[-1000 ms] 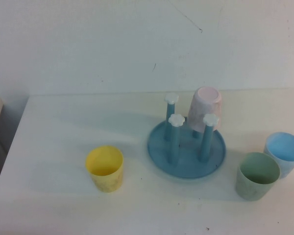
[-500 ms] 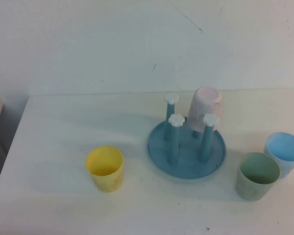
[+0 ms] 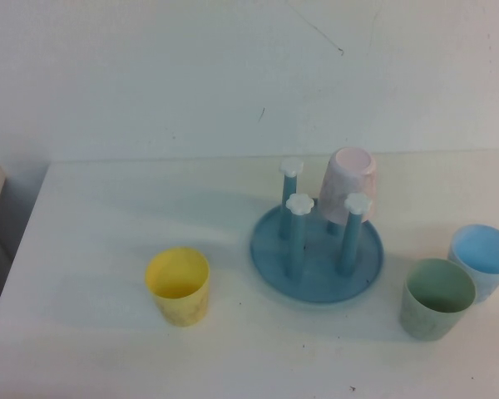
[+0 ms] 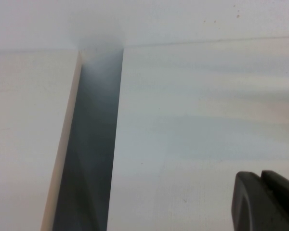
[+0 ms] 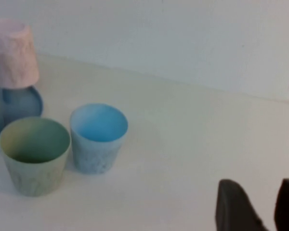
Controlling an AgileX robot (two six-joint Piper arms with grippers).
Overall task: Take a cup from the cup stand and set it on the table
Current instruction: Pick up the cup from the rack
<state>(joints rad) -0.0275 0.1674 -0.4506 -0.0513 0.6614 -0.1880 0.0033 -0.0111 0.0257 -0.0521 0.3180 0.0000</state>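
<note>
Cup (image 3: 349,184): pale pink, inverted on the back right peg of the cup stand (image 3: 316,264), blue dish with white flower caps. No readable lettering on anything. Table (image 3: 108,349): white. Yellow cup (image 3: 178,285) to the stand's left; green cup (image 3: 436,298) and blue cup (image 3: 482,259) touching, to its right.

Left gripper (image 4: 267,202): over bare table by its edge, fingers pressed together, empty.

Right gripper (image 5: 260,204): right of the blue cup, fingers parted, empty.
</note>
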